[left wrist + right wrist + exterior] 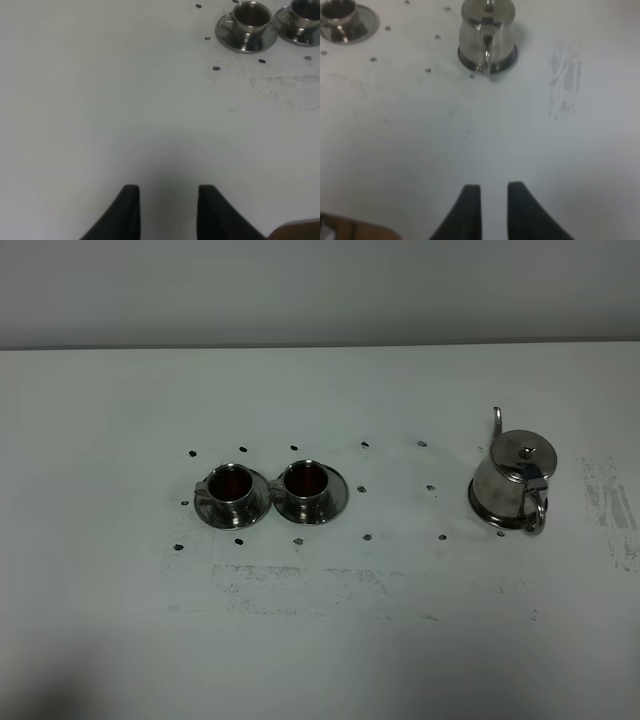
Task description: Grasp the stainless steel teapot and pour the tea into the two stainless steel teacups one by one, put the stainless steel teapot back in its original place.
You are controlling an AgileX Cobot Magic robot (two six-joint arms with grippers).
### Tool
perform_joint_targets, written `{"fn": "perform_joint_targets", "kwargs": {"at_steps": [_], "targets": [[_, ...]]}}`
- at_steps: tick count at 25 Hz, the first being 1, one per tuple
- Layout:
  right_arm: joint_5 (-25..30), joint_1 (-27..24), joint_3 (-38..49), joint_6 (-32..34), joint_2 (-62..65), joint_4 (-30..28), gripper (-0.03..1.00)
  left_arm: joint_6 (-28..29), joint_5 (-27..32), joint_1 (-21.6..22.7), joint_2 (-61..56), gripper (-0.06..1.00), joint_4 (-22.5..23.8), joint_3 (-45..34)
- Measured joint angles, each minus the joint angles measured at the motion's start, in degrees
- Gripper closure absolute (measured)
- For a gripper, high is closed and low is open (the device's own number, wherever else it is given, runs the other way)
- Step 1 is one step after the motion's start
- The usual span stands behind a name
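Note:
The stainless steel teapot [515,480] stands upright on its round steel disc [480,508] at the right, spout to the back and loop handle to the front. It also shows in the right wrist view [487,35]. The two steel teacups, left [232,487] and right [307,483], sit on their saucers left of centre. Both hold dark reddish-brown tea [232,481]. My left gripper [169,192] is open and empty over bare table, well short of the cups [251,15]. My right gripper [494,189] is narrowly open and empty, well in front of the teapot's handle. Neither gripper shows in the exterior view.
Small dark dots [366,537] mark the white table around the cups and teapot. Scuffed grey smears lie in front of the cups [300,580] and right of the teapot [610,505]. A wall edge runs along the table's back [320,345].

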State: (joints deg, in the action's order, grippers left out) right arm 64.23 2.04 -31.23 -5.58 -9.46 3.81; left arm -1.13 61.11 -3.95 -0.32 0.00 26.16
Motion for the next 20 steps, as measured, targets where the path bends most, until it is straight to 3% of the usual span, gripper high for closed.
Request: {"fn": "perform_joint_targets", "kwargs": {"at_steps": [20], "targets": [[-0.32, -0.44, 1.39, -0.17, 8.13, 1.06, 0.82, 0.00, 0.00, 0.00, 0.00, 0.66, 0.00, 0.00]]}}
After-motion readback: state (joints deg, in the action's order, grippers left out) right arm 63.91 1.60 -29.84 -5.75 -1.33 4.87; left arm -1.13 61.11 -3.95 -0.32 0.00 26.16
